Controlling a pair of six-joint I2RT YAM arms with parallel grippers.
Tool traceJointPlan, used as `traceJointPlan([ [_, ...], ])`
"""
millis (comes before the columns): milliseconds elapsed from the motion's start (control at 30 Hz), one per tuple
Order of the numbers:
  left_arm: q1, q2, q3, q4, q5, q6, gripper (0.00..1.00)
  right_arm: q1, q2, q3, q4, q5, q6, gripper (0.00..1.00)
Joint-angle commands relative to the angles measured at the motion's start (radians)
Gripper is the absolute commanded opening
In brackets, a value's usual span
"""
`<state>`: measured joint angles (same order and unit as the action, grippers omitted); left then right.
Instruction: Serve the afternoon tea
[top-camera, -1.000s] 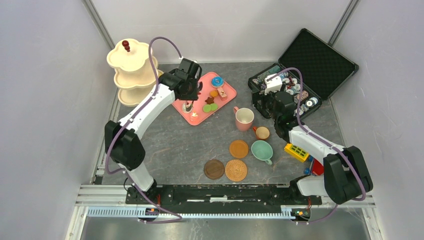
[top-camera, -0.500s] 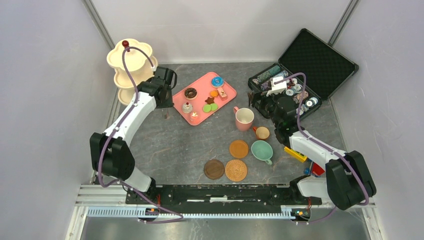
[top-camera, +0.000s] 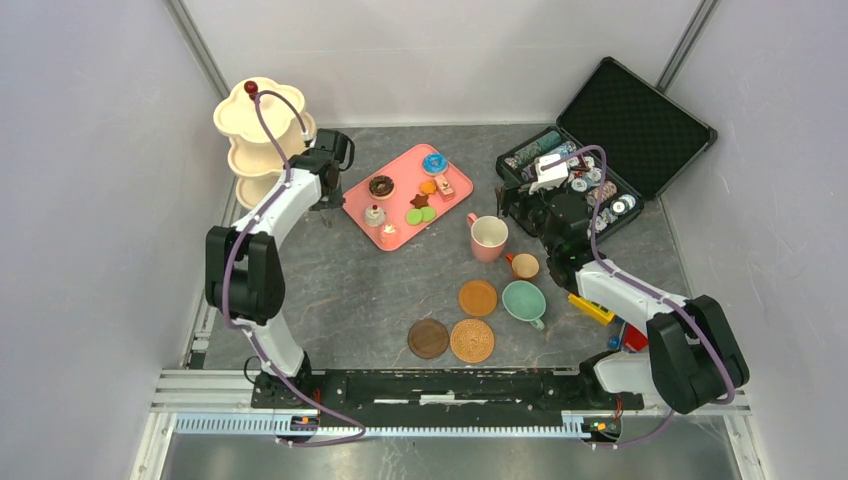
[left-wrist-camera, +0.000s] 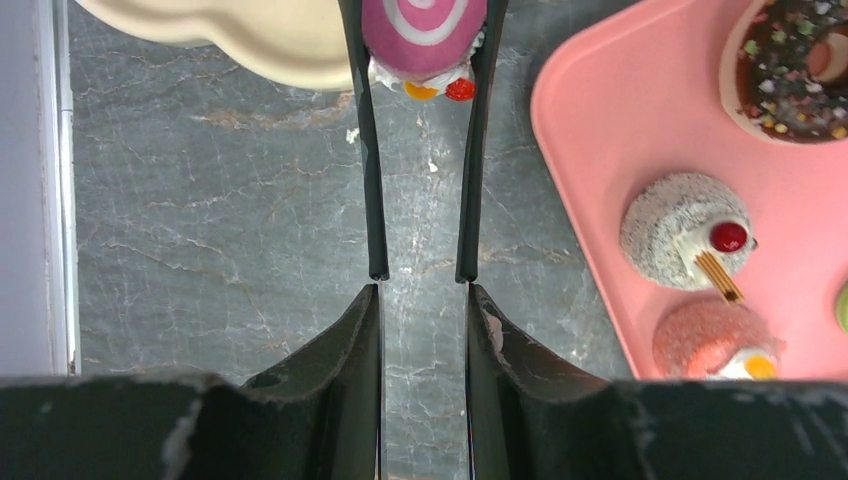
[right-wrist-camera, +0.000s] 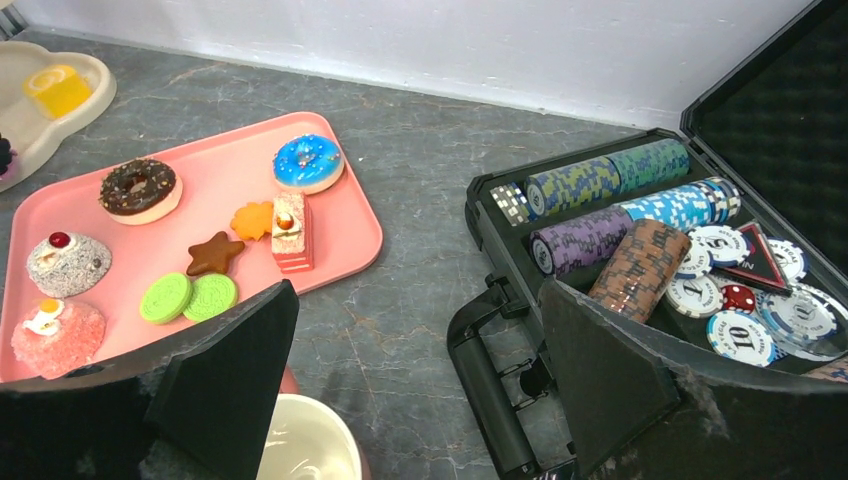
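My left gripper (top-camera: 325, 203) is shut on a pink swirl pastry (left-wrist-camera: 424, 30) held between its long fingertips above the table, just by the lowest tier's edge (left-wrist-camera: 250, 45) of the cream three-tier stand (top-camera: 262, 112). The pink tray (top-camera: 400, 225) to its right holds a chocolate donut (top-camera: 381, 186), a blue donut (top-camera: 435, 163) and several small pastries. A yellow pastry (right-wrist-camera: 58, 88) lies on the stand's lowest tier. My right gripper (right-wrist-camera: 420, 390) is open and empty above the pink cup (top-camera: 488, 236). A small brown cup (top-camera: 524, 266), a teal cup (top-camera: 524, 300) and three brown coasters (top-camera: 478, 297) stand in front.
An open black case (top-camera: 610, 150) of poker chips stands at the back right, its handle (right-wrist-camera: 485, 390) under my right gripper. A yellow gridded block (top-camera: 592, 305) lies by the right arm. Walls close in on both sides.
My left gripper has moved left from over the pink tray to the stand's edge, with the pink swirl pastry in it. The right arm has barely moved.
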<state>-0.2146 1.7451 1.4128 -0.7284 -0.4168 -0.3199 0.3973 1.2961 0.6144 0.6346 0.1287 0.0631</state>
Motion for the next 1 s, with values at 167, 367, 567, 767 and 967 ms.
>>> traceJointPlan([
  [167,0.014,0.081,0.093,0.081,-0.13,0.048,0.27,0.002,0.027,-0.002,0.068,-0.038,0.009,0.98],
  [367,0.027,0.094,0.091,0.109,-0.115,0.051,0.28,0.003,0.06,0.014,0.063,-0.054,0.013,0.98],
  [567,0.038,0.103,0.103,0.116,-0.113,0.053,0.28,0.003,0.057,0.012,0.06,-0.053,0.016,0.98],
  [767,0.038,0.059,0.085,0.141,-0.128,0.062,0.29,0.003,0.064,0.015,0.062,-0.062,0.019,0.98],
  [967,0.055,0.086,0.111,0.131,-0.136,0.053,0.3,0.003,0.062,0.011,0.078,-0.079,0.033,0.98],
])
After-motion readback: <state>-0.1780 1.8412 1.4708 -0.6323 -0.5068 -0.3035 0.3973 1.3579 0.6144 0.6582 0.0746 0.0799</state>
